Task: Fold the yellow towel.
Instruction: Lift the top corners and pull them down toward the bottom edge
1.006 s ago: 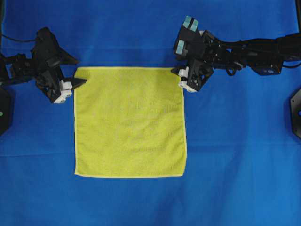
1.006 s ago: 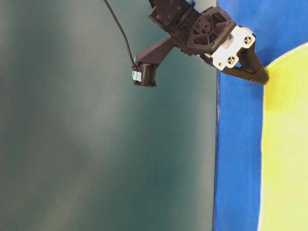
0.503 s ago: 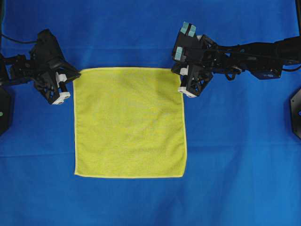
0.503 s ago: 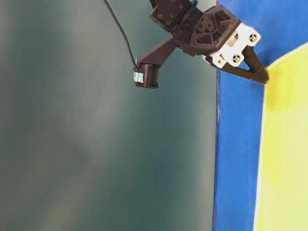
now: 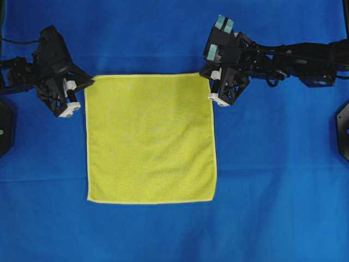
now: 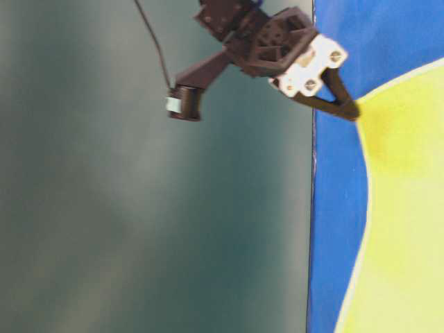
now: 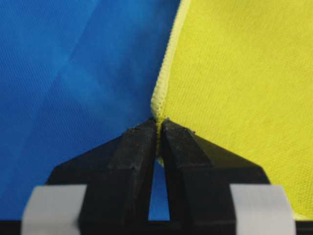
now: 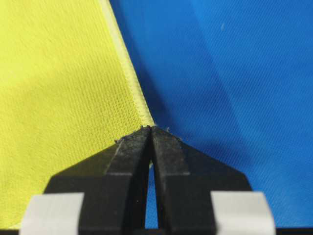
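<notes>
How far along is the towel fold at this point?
Done: the left claw and right claw are each shut on a top corner of the yellow towel. In hand: the table-level view shows the left corner lifting off the blue cloth. Left: the whole fold; the towel lies open, no crease.

The yellow towel [image 5: 150, 137], a square of nubby yellow-green microfibre with a paler stitched hem, lies spread between the left gripper [image 5: 87, 82] and right gripper [image 5: 209, 83], each clamped on one far corner

towel [image 5: 150, 139] on cloth [image 5: 272, 191], between arms
</notes>
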You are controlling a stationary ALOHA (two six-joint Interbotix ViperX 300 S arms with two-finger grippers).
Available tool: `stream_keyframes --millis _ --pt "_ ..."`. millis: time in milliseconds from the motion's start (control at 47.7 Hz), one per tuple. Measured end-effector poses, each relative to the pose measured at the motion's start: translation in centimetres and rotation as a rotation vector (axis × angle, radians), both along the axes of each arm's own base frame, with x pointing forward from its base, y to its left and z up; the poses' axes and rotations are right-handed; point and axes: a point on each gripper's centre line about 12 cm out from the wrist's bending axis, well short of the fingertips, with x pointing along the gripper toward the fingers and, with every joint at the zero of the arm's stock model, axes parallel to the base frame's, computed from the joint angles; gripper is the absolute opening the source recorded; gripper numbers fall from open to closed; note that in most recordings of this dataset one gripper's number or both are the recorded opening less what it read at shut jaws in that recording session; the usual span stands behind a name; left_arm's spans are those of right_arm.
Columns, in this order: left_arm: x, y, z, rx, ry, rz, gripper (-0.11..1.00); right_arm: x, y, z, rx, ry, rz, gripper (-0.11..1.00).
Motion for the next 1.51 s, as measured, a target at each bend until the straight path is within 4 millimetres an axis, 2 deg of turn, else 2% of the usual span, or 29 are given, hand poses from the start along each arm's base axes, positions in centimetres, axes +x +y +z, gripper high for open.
stream_keyframes --millis 189,440,566,796,1069,1215,1404,1508 --pt "-0.2 -0.5 1.6 0.014 -0.045 -0.014 0.03 -0.3 0.1 1.1 -0.006 -0.016 0.000 0.01" --pt "-0.3 -1.3 1.5 0.002 -0.042 -0.036 0.03 -0.3 0.1 1.2 -0.004 -0.021 -0.003 0.01" --pt "-0.1 -2.2 1.4 -0.004 -0.029 -0.074 0.03 -0.3 0.8 1.5 -0.002 -0.022 0.013 0.01" --pt "0.4 -6.6 1.3 -0.035 -0.004 -0.246 0.03 -0.1 5.3 2.0 0.019 -0.002 0.120 0.01" --pt "0.2 -12.3 0.8 -0.132 0.020 -0.400 0.03 -0.1 12.4 1.4 0.101 0.040 0.241 0.01" --pt "0.0 -15.1 0.7 -0.201 0.028 -0.449 0.03 -0.3 15.6 1.3 0.153 0.045 0.272 0.01" --pt "0.4 -18.2 0.6 -0.263 0.053 -0.497 0.03 -0.7 19.0 1.4 0.205 0.043 0.309 0.01" --pt "0.8 -19.8 0.5 -0.266 0.066 -0.544 0.03 -0.8 20.0 1.5 0.220 0.040 0.322 0.01"
